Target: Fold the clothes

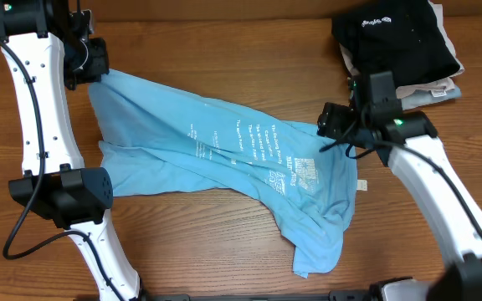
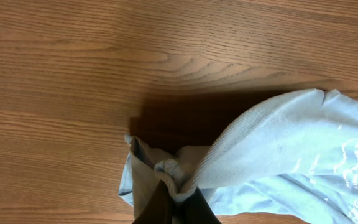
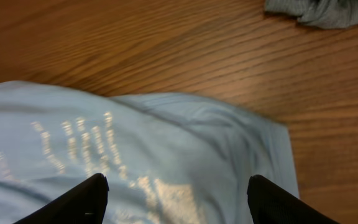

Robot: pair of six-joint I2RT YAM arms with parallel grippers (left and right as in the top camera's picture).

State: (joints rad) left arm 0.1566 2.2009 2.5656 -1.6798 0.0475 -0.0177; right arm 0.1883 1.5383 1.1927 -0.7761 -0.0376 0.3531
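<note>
Desk (image 1: 224, 50) is wood with a clear grain, smooth, with a soft satin sheen rather than real gloss. The T-shirt (image 1: 224, 159) is thin, soft, matt cloth, and the left wrist view shows a fine ribbed knit. Its white print (image 1: 258, 142) looks a bit shiny where light hits it. The black garment (image 1: 396, 38) is matt cloth too. The arm shells (image 1: 36, 92) are smooth white plastic, semi-gloss. The fingers (image 3: 86, 199) of the right hand (image 3: 177, 180) are black and matt, plastic by the look of it.
</note>
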